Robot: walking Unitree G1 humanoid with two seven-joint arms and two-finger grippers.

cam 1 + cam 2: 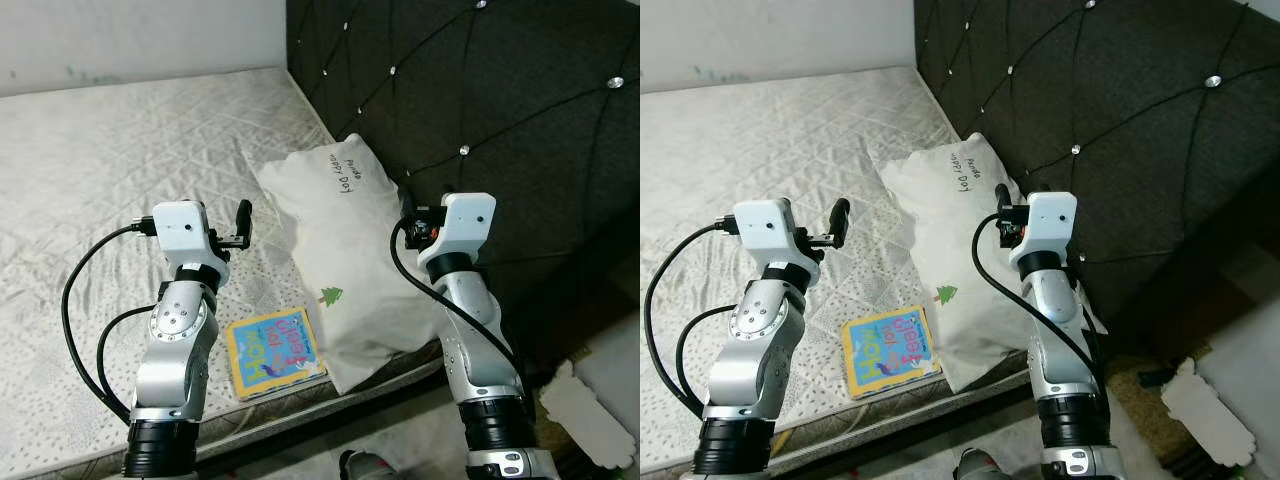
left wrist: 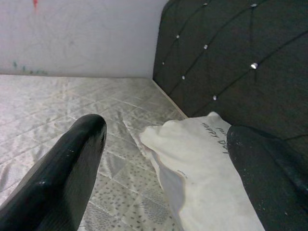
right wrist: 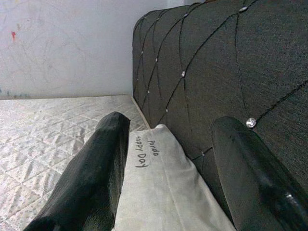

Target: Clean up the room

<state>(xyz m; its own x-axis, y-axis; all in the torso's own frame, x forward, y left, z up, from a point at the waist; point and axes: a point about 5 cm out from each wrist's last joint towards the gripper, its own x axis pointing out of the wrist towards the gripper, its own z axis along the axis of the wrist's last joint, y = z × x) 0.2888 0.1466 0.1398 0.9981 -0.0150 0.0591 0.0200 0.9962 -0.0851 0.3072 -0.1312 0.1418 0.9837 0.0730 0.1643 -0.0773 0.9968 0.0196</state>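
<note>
1. Pillow [image 1: 340, 260], cream-white with handwritten dark lettering near its top and a small green tree print lower down, lies at centre frame on the bed, its far end against the dark tufted headboard [image 1: 480, 110], its near corner reaching the mattress edge.
2. Book [image 1: 274, 352], yellow and blue cover with large lettering, lies flat on the mattress [image 1: 110, 160] at lower centre, just beside the pillow's lower left edge; cannot tell if they touch.
3. Left claw [image 1: 243, 222] hovers above the mattress at centre left, just left of the pillow's left edge and above the book in the frame. Fingers [image 2: 67, 168] spread apart, nothing between them: released. In the left wrist view the pillow's corner shows in the gap, beyond the fingertips.
4. Right claw [image 1: 408, 215] sits at centre right, over the pillow's right side, close to the headboard. Fingers [image 3: 96, 163] parted with nothing grasped: released. In the right wrist view the lettered end of the pillow lies between and beyond the fingers.
5. Left arm: forearm rises near-vertical from the lower left, wrist bent so the claw points forward toward the far wall, black cables looping off to the left.
6. Right arm: forearm rises from the lower right, leaning slightly left, wrist block on top, cable curving down its left side.
7. White wall [image 1: 140, 35] along the top left.
</note>
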